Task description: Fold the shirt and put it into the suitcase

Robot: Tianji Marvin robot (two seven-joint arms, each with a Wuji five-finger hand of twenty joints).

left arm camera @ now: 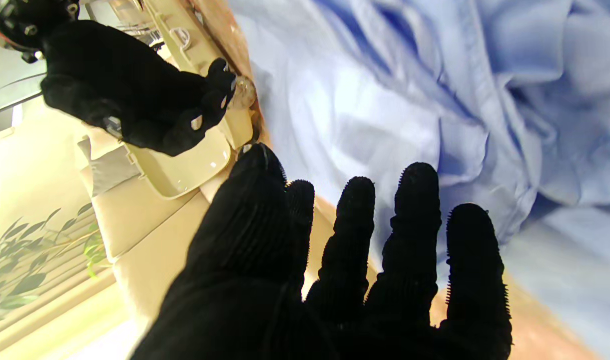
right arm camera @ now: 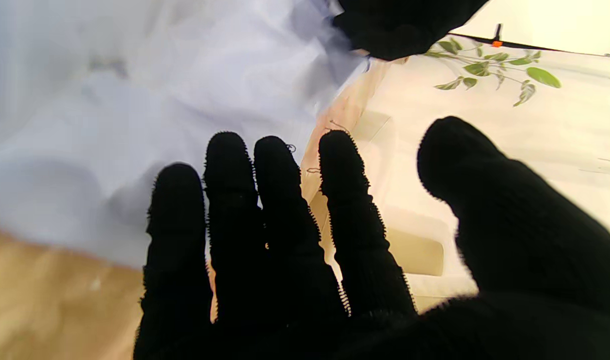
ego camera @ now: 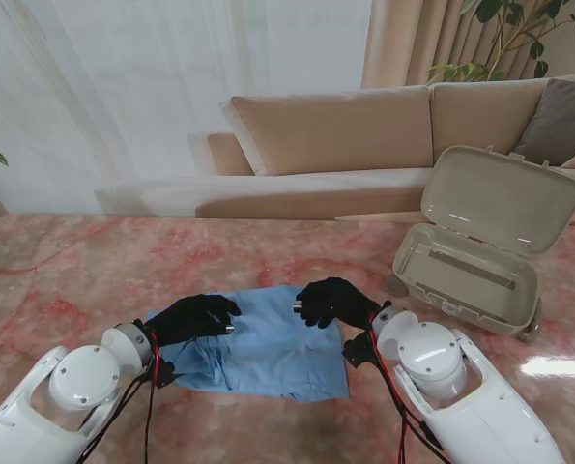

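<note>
A light blue shirt (ego camera: 263, 346) lies folded into a rough rectangle on the marble table, near me and just left of centre. My left hand (ego camera: 195, 317) hovers over its left far corner, fingers spread and holding nothing. My right hand (ego camera: 331, 302) hovers over its right far corner, also open. The left wrist view shows the shirt (left arm camera: 434, 100) creased beyond my fingers (left arm camera: 414, 200), with the right hand (left arm camera: 135, 95) across from it. In the right wrist view the shirt (right arm camera: 135, 100) lies past my spread fingers (right arm camera: 275, 200). The beige suitcase (ego camera: 480, 246) stands open at the right.
The suitcase lid (ego camera: 504, 198) is propped up, facing me; its tray (ego camera: 461, 280) holds a strap. A beige sofa (ego camera: 364, 135) runs behind the table. The table (ego camera: 94, 271) is pink marble.
</note>
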